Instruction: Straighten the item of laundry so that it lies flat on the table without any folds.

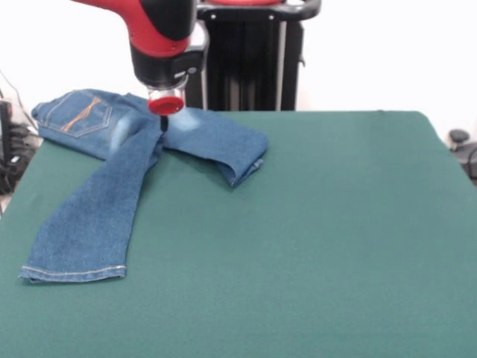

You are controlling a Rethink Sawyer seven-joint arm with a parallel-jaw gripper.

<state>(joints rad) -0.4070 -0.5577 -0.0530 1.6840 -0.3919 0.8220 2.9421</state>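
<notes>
A pair of small blue denim jeans (112, 179) lies on the far left part of the dark green table (335, 239). The waist and a back pocket with orange stitching sit at the far left corner. One leg runs straight toward the near left, its hem flat on the cloth. The other leg reaches right and is doubled over on itself at its end (242, 160). My gripper (164, 123) comes down from the red and black arm over the crotch area, where the two legs meet, with its tip above the denim.
The black pedestal (246, 60) stands behind the table's far edge. Cables (11, 153) hang off the left side, and a dark object (460, 142) sits past the right edge. Bare green cloth spreads right of the jeans and in front of them.
</notes>
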